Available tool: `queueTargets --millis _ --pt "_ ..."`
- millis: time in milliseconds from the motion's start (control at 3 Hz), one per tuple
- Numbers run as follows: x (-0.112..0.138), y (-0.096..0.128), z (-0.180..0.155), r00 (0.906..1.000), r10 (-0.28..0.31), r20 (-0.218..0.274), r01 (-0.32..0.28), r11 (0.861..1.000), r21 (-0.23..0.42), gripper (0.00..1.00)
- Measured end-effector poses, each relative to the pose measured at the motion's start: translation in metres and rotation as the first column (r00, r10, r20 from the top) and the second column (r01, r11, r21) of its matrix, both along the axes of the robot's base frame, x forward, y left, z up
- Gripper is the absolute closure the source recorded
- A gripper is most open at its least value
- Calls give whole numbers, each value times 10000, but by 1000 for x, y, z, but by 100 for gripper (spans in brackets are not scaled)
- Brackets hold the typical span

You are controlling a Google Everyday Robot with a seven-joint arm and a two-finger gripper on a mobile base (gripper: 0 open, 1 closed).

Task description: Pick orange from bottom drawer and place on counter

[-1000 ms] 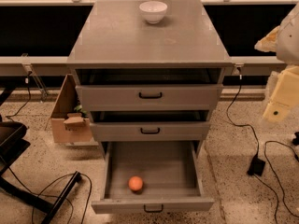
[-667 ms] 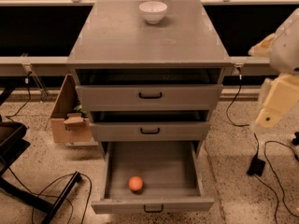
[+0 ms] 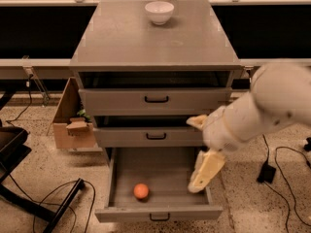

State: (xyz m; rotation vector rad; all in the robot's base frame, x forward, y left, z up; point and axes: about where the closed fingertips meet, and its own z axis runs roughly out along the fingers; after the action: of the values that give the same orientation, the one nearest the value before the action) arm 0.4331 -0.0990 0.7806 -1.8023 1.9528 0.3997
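Camera view: the gripper [image 3: 193, 154] hangs open and empty over the right side of the pulled-out drawer [image 3: 158, 212]. The orange [image 3: 141, 191] lies front left inside, well apart. A glancing touch would likely send the round fruit rolling away.

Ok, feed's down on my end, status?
Gripper over open bottom drawer, right side; fingers open, empty. Orange loose on drawer floor, front left. Nothing between them.

White bowl [image 3: 159, 11], cardboard box [image 3: 73, 125], power adapter [image 3: 266, 172]
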Motion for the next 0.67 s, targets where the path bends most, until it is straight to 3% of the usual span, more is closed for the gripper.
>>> queueTargets --millis 333,667 --pt "15 38 -68 9998 218 -4 -214 9817 1892 0" --pt "58 46 -107 9923 -1211 250 1071 9431 3146 0"
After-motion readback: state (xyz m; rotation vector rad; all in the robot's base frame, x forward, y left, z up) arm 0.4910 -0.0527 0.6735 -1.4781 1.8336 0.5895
